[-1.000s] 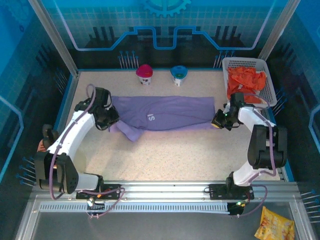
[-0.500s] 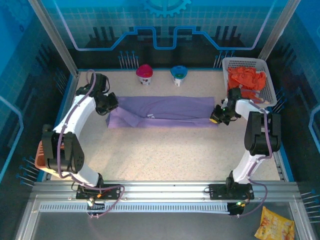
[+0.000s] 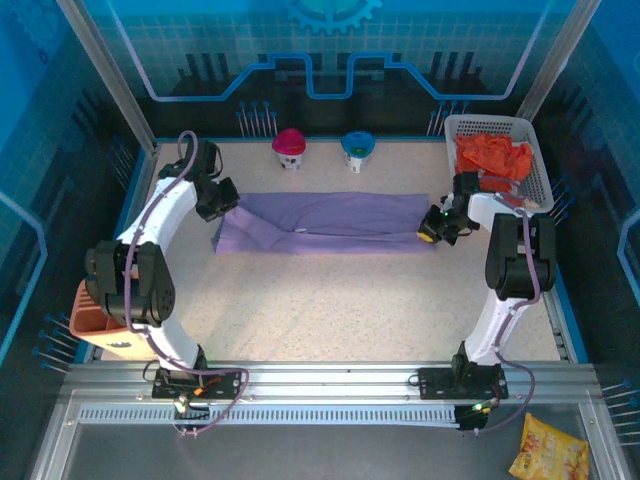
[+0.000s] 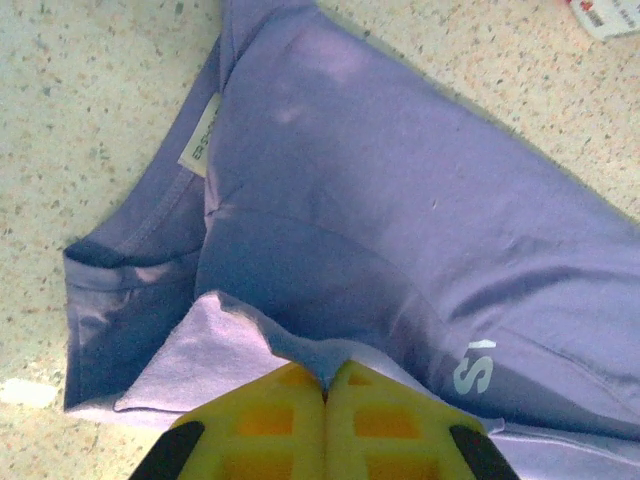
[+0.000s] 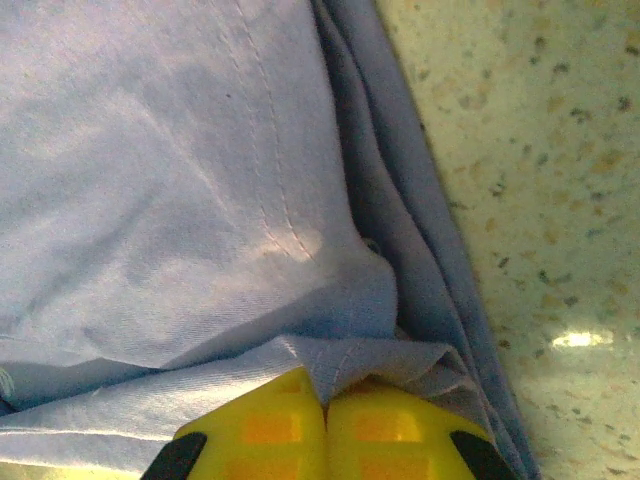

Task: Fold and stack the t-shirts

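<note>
Lavender in colour, the large t-shirt (image 3: pixel 325 220) lies as a long folded band across the far half of the table (image 3: pixel 350 310), parallel to its far edge. The left hand (image 4: pixel 325 385) is pinched tight on its left end, and the right hand (image 5: pixel 325 400) is likewise clamped on its right end. The orange-red t-shirts (image 3: pixel 492 158) are heaped in the white lattice basket (image 3: pixel 541 175) at the far right corner.

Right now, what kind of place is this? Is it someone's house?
Probably a robot lab's test booth, not a house. A left arm and right arm are bolted to a metal rail, clear panels wall in the speckled table, and a lavender t-shirt lies stretched out on it.
</note>
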